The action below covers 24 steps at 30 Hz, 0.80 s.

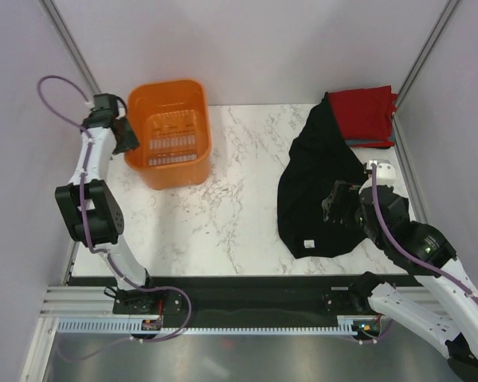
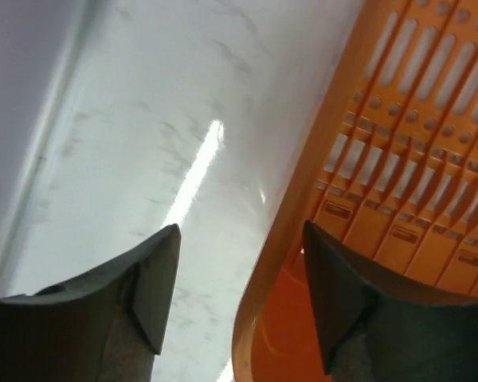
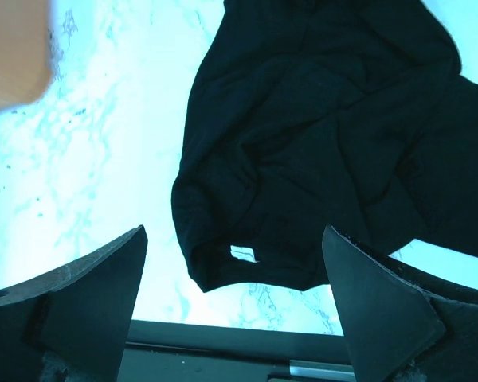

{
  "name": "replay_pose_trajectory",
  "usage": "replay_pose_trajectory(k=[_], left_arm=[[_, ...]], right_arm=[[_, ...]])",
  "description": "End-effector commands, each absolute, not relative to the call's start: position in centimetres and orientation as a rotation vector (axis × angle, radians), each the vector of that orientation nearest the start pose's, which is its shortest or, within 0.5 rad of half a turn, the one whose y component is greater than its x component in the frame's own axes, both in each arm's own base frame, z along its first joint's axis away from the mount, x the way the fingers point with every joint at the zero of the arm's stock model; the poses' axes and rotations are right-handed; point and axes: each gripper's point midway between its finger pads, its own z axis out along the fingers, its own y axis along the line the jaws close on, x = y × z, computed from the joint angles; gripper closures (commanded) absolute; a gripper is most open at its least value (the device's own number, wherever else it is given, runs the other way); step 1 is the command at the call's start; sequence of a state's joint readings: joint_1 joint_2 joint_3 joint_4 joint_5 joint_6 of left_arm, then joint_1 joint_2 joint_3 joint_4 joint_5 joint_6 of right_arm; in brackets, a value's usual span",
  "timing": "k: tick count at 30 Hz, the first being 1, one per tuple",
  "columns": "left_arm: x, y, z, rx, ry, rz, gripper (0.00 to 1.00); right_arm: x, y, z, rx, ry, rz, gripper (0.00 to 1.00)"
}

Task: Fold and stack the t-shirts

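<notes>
Black t-shirt (image 1: pixel 315 187): crumpled on the right of the tabletop (image 1: pixel 239 199). Its long axis runs from the near edge to the far right, white tag (image 1: pixel 308 243) at the near end.
Red t-shirt (image 1: pixel 366 114): folded, far right corner, touching the black one.
Orange basket (image 1: pixel 171 131): far left, slotted floor showing.
Left tool (image 1: pixel 127 137): jaws apart, astride the basket's rim.
Right tool (image 1: pixel 334 205): spread wide above the black t-shirt.
Surface: white marble, with pale walls (image 1: pixel 263 48) around it.

The desk (image 1: pixel 239 199) looked like polished white marble with grey veins, glossy. At ten o'clock, the basket (image 1: pixel 175 171) was smooth, shiny orange plastic. The black t-shirt (image 1: pixel 315 191) was soft matt cloth, as was the red t-shirt (image 1: pixel 366 111) at one o'clock.
</notes>
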<state>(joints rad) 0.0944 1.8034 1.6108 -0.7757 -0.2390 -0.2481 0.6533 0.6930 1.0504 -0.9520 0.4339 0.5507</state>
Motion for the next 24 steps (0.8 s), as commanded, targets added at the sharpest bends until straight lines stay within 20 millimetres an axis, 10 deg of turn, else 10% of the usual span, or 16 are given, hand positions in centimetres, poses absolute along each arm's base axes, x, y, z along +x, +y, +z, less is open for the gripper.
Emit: replay_pose_trajectory(k=[1,9,14,19,24], left_arm=[[44.1,13.7,17.9,-0.735,2.361,0.353,0.2],[44.3,13.2,26.6,-0.752,2.211,0.384,0.09],[46.0,1.3,32.4,-0.402,2.157,0.074,0.09],[46.9,-15.1,29.1,0.041,2.283,-0.351,0.09],[48.4,-17.4,22.2,0.002,2.438,-0.38,0.1]], right_arm=[[19.8,9.4,25.8,0.077,2.109,0.303,0.02],[19.5,9.5,24.3,0.047,2.127,0.298,0.02],[19.8,10.5,23.6,0.043,2.138,0.338,0.02],[20.0,11.3,24.1,0.031,2.148,0.369,0.02],[19.1,10.8,23.6,0.016,2.191,0.352,0.02]])
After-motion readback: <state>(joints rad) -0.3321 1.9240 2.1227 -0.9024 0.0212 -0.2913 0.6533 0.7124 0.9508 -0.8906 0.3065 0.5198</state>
